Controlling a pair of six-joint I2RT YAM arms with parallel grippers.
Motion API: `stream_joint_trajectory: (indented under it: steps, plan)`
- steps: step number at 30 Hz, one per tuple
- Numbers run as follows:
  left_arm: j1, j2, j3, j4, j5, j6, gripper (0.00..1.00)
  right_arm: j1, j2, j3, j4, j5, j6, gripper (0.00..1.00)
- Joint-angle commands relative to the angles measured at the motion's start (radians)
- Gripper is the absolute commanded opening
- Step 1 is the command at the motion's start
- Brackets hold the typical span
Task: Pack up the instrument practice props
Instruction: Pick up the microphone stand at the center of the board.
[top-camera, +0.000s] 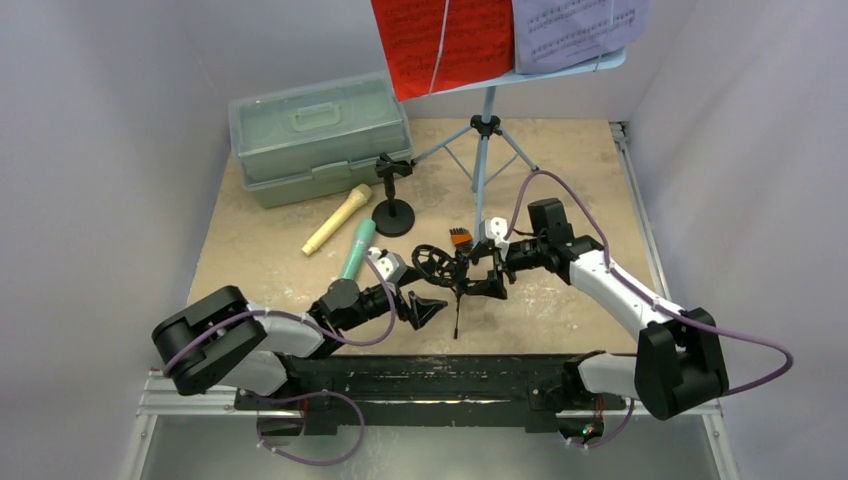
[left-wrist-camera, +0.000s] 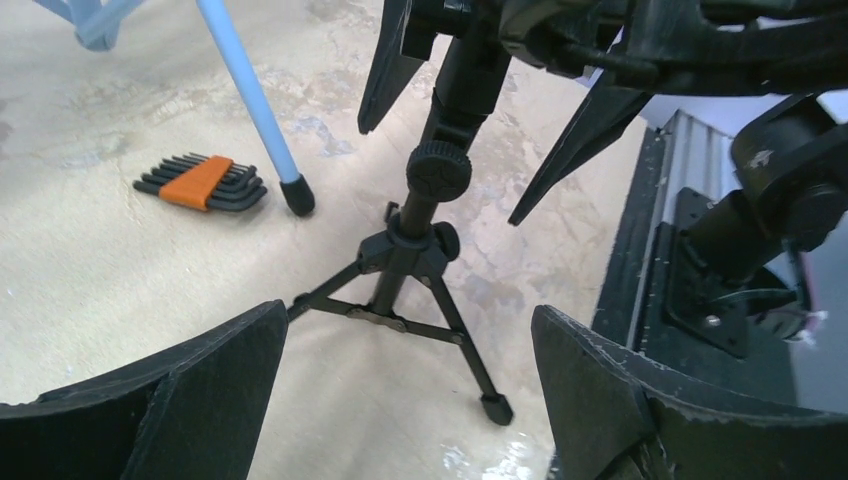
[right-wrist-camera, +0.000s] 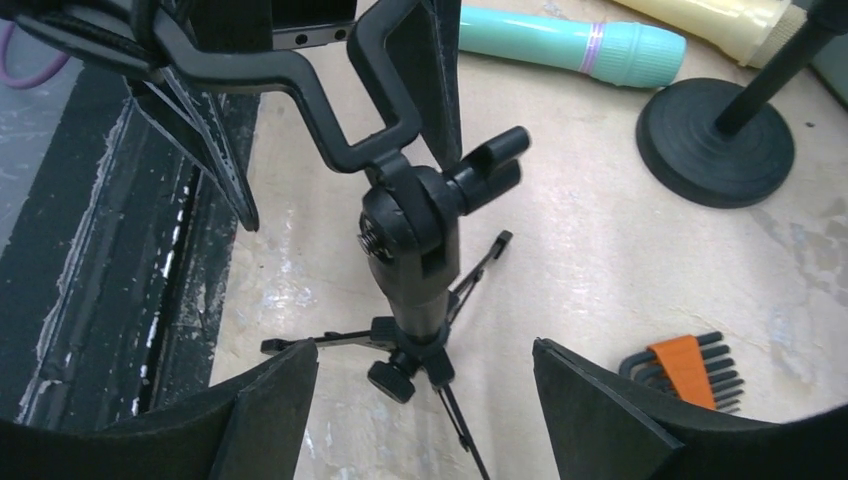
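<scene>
- The black ring-top tripod mic holder (top-camera: 457, 283) is seen standing on its legs on the tan tabletop (top-camera: 560, 180), between the two grippers.
- The left gripper (left-wrist-camera: 408, 320) is held spread wide. The tripod's legs are framed between its fingers, untouched.
- The right gripper (right-wrist-camera: 425, 355) is likewise spread, and the holder's swivel head is set just ahead of it, unclasped.
- The teal toy microphone (top-camera: 357, 248) and tan toy microphone (top-camera: 338, 219) are laid beyond the left gripper.

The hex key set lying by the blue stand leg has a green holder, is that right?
No, the holder is orange, not green; the hex key set does lie by the blue stand leg. The left wrist view shows it.
</scene>
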Motion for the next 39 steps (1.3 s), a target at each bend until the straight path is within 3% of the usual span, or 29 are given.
stream_joint_trajectory:
  steps: [1,9,18,28,39]
  plan:
    - [0.002,0.114,0.042,0.265,0.004,0.172,0.92,-0.033,-0.030,0.077,-0.115,0.007,-0.109,0.83]
    - [0.002,0.400,0.111,0.651,0.025,0.142,0.91,-0.057,-0.033,0.098,-0.201,0.003,-0.188,0.84]
    - [-0.028,0.480,0.192,0.653,-0.007,0.167,0.88,-0.057,-0.033,0.102,-0.213,0.001,-0.200,0.84]
    - [-0.048,0.428,0.180,0.653,-0.072,0.229,0.86,-0.058,-0.029,0.103,-0.213,0.000,-0.197,0.84]
    - [-0.048,0.362,0.168,0.654,0.023,0.213,0.83,-0.059,-0.025,0.107,-0.213,-0.005,-0.189,0.84]
